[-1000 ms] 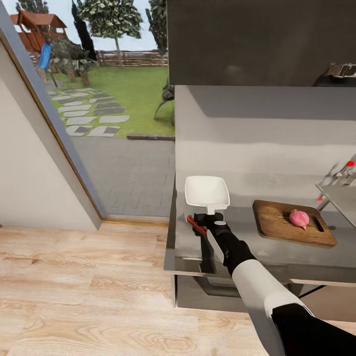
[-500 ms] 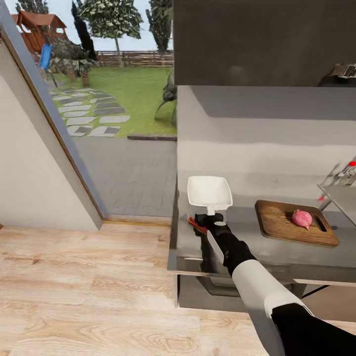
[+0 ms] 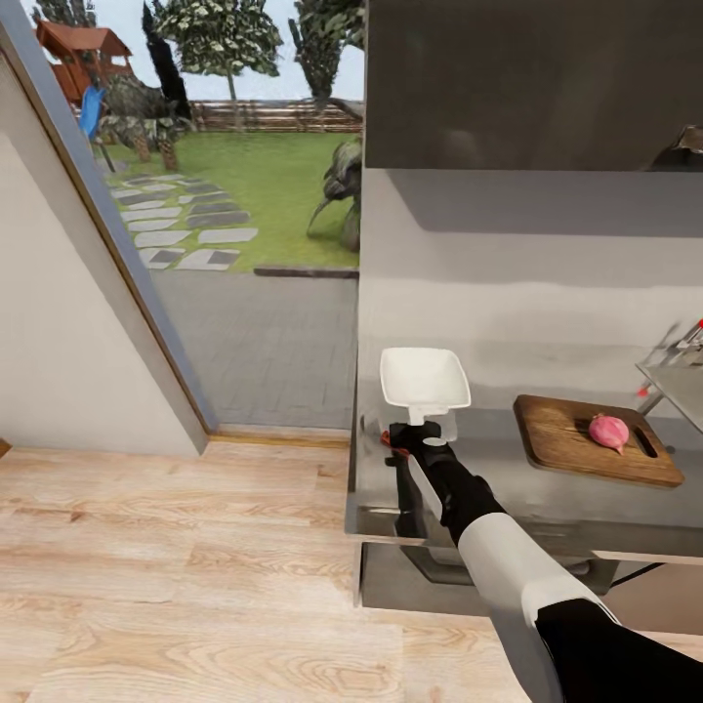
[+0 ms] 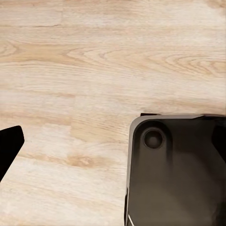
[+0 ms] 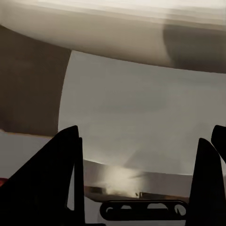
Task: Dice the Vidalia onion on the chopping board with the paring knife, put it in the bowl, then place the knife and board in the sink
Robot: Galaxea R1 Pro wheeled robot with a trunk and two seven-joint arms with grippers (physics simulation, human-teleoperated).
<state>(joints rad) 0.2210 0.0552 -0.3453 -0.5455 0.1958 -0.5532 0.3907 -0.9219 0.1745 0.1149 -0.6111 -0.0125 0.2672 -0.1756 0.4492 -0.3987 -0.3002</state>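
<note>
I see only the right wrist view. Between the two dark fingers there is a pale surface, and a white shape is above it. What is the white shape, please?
Observer: It is the bowl. The right gripper sits at its near edge, low over the countertop.
Operator: Where is the onion?
Observer: It lies on the board, close to the handle slot, to the right of the bowl.
Operator: And where does the left wrist camera look?
Observer: Down at the wooden floor, beside the robot's dark base.
</note>
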